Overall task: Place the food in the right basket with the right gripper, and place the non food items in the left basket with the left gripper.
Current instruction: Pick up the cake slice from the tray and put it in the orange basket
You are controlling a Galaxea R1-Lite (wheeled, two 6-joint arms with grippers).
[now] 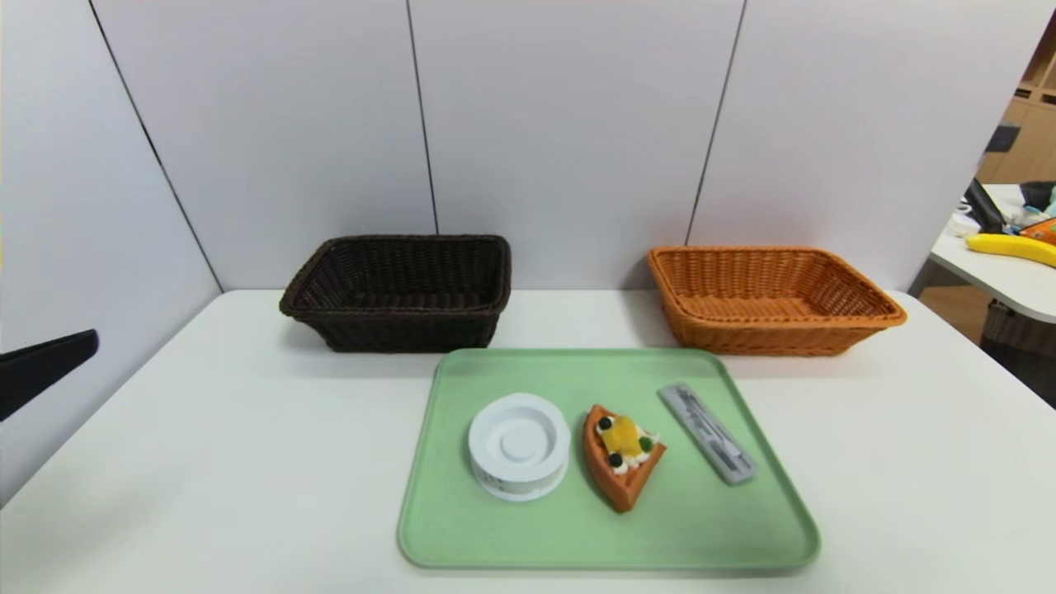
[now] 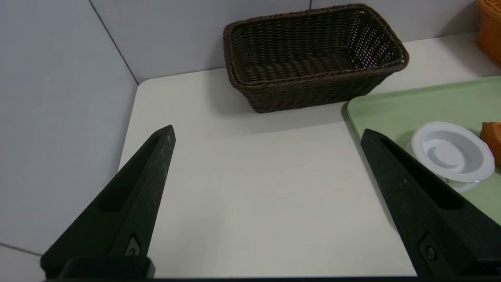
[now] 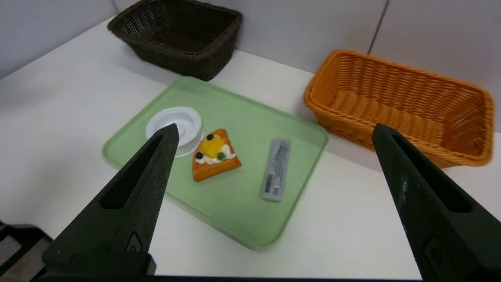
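While both baskets sit empty at the back of the counter (image 1: 206,429), nothing has been sorted yet, we judge. Green tray (image 1: 462,528) lies centre-low in the head view, with three things on it in a row, apart from one another: white tub (image 1: 519,446) at left, cake slice (image 1: 620,456) in the middle, grey case (image 1: 706,433) at right, lying slantwise.

Dark basket (image 1: 402,289) stands upper left of the tray, orange basket (image 1: 769,297) upper right; each on the side of the arm meant to fill it, so neither arm need cross over.

Left pincer (image 2: 268,135): spread wide, holding nothing, hanging over bare counter left of the tray; only a dark tip shows at the head view's left edge. The tub is nearest it.

Right pincer (image 3: 274,131): also wide and empty, raised over the counter and looking down across tray and both baskets. It does not show in the head view.

We take the cake for the only food, bound for the orange basket; tub and case for the dark one. Both arms look poised at the start, clear of the tray.
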